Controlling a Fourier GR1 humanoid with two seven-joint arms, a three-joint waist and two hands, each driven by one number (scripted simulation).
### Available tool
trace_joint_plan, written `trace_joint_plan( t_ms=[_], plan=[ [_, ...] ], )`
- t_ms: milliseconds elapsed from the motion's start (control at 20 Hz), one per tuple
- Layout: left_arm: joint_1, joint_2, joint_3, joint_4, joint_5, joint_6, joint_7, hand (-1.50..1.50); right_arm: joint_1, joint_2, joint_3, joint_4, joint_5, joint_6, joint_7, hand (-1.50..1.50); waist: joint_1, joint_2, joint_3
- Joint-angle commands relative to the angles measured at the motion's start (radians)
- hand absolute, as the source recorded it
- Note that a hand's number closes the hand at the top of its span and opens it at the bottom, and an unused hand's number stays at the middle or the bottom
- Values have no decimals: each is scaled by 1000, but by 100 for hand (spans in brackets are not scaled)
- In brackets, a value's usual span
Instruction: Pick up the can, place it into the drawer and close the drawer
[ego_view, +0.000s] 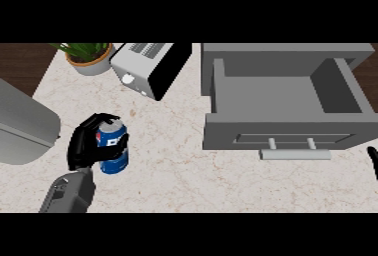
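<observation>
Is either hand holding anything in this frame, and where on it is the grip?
The left hand is curled round the blue can, gripping its side over the upper half.

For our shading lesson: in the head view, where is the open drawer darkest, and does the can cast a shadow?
Head view: the drawer is darkest on its right inner wall; head view: no distinct shadow shows on the counter around the can in the left hand.
</observation>
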Motion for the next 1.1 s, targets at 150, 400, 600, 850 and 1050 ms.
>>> trace_joint_plan(
  t_ms=[150, 400, 600, 850, 1050],
  plan=[
    [-21, -31, -74, -175, -5, 35, 141, 150, 3, 8, -3, -19, 8, -12, 8, -150, -1, 1, 0],
    [-74, -49, -150, -366, -56, 102, 300, 150, 19, -18, -51, -1, -35, 41, -16, -150, -1, -1, 0],
    [-182, -75, -195, -325, -108, 180, 352, 150, -15, -9, -57, -24, -42, 14, 33, -150, -6, 1, 0],
    [-254, -86, -262, -464, -92, 200, 557, 150, -55, -26, -65, -15, -38, 0, 64, -150, -3, 0, 0],
    [-331, -86, -365, -450, -108, 292, 608, 150, -29, 8, -26, -24, 5, -9, 34, -150, -7, 1, 0]
  ],
)
